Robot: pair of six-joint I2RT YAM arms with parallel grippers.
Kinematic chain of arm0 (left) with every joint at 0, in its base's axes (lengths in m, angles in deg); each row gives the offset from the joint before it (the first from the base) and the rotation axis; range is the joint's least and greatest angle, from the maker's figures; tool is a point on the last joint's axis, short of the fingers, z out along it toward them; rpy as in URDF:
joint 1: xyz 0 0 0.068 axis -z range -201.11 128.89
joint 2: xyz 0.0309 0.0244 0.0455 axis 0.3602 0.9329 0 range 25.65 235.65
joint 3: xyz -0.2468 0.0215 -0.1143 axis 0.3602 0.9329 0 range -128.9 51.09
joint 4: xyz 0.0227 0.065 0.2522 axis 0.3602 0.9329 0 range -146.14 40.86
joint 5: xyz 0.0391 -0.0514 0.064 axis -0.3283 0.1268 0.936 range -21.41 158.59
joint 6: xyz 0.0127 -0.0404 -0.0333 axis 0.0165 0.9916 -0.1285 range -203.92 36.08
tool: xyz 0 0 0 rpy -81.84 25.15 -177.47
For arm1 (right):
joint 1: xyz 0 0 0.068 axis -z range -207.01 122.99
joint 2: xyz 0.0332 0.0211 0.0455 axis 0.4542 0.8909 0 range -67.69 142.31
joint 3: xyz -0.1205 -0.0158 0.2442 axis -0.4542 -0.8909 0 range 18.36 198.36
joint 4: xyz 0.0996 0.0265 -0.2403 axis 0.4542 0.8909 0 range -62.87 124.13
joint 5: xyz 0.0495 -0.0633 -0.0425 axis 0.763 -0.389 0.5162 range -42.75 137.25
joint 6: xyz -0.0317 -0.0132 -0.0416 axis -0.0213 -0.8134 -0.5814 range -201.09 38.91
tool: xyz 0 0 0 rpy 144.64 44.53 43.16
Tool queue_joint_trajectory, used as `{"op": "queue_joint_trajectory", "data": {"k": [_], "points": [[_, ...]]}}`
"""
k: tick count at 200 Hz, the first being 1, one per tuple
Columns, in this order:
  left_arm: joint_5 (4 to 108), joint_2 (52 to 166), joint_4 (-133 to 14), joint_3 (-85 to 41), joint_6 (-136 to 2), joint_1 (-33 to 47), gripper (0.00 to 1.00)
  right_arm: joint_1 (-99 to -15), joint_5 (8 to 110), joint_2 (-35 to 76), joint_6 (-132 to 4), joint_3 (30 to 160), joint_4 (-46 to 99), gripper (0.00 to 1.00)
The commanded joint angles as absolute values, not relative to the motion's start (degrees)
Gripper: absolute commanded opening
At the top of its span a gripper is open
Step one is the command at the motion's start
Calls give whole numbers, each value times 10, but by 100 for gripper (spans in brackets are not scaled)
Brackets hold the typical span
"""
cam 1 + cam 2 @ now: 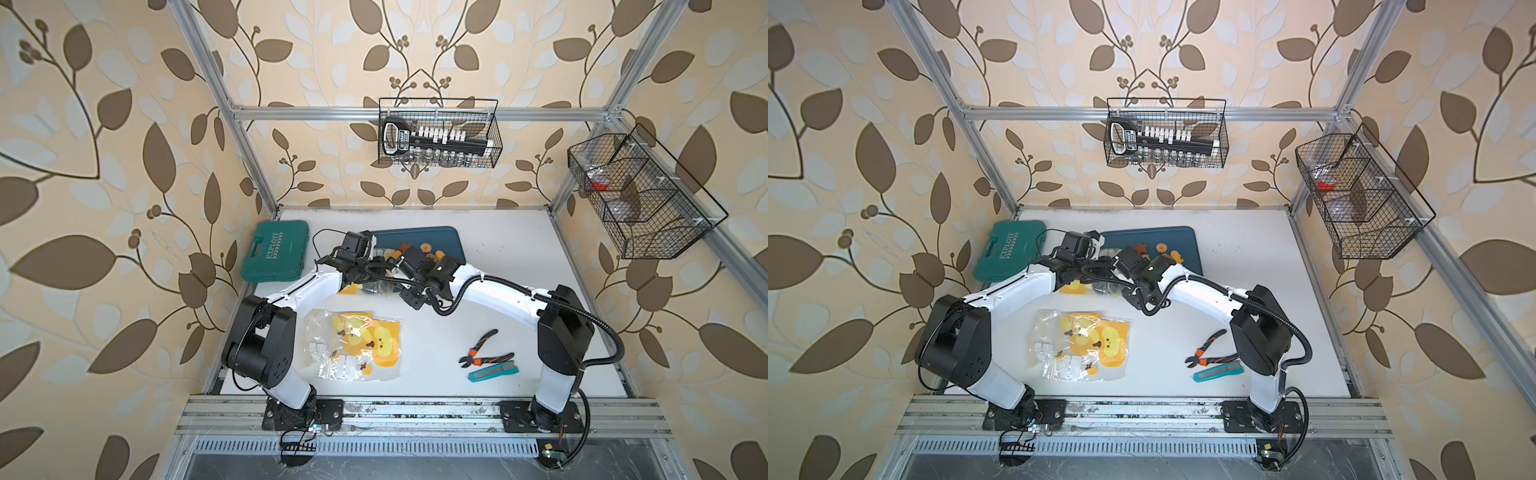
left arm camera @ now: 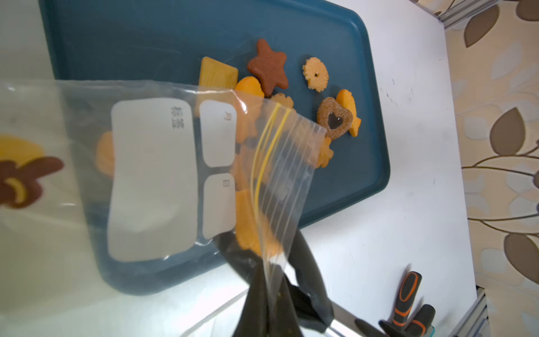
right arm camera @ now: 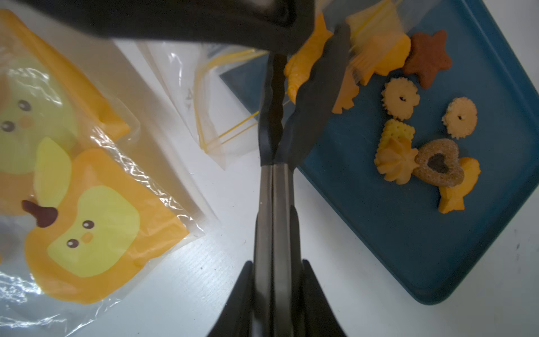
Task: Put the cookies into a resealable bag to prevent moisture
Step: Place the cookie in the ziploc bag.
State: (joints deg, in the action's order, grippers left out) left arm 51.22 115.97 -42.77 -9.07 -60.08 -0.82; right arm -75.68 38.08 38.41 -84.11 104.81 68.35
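Note:
My left gripper (image 2: 269, 277) is shut on one edge of a clear resealable bag (image 2: 163, 175) with yellow zip lines, holding it up over the blue tray (image 2: 131, 43). Black-tipped tongs (image 3: 291, 116) are clamped by their metal handles in my right gripper (image 3: 277, 268). Their tips pinch an orange fish cookie (image 3: 306, 64) right at the bag's mouth (image 3: 376, 23). Several cookies (image 3: 402, 99) lie loose on the tray (image 3: 408, 248), among them a brown star (image 2: 268, 68) and a heart (image 2: 334, 118). Orange shapes show through the bag. In both top views the arms hide the gripper tips.
A stack of clear bags with yellow prints (image 1: 357, 345) lies at the front middle. Pliers (image 1: 484, 349) and a teal knife (image 1: 494, 372) are front right. A green tool case (image 1: 278, 257) sits back left.

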Motion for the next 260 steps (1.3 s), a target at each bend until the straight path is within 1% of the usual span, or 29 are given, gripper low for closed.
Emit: {"op": "queue_joint_trajectory", "data": {"k": [1, 29, 54, 97, 129, 154, 170, 181, 202, 211, 245, 260], "points": [[506, 1142, -419, -102, -612, 1, 0, -760, 428, 394, -866, 1073, 657, 23], [502, 1137, -414, -102, -605, 2, 0, -755, 430, 401, -863, 1080, 651, 23], [511, 1121, -396, -108, -595, 2, 0, -733, 433, 413, -845, 1086, 653, 22], [571, 1096, -322, -140, -573, 1, 0, -695, 434, 419, -820, 1094, 677, 22], [578, 1098, -301, -164, -576, 1, 0, -700, 484, 408, -848, 1102, 672, 24], [569, 1120, -290, -187, -578, 1, 0, -710, 498, 413, -859, 1123, 665, 25], [572, 1127, -285, -197, -580, 1, 0, -711, 503, 421, -861, 1135, 667, 28], [574, 1131, -280, -201, -582, 1, 0, -710, 501, 426, -861, 1143, 668, 33], [582, 1135, -274, -204, -583, 1, 0, -711, 500, 423, -861, 1146, 670, 46], [585, 1137, -273, -204, -583, 1, 0, -711, 500, 421, -861, 1145, 669, 50], [599, 1141, -263, -209, -583, -1, 0, -711, 493, 409, -861, 1135, 666, 51], [608, 1146, -254, -214, -582, -3, 0, -711, 489, 399, -856, 1129, 666, 48]]}}
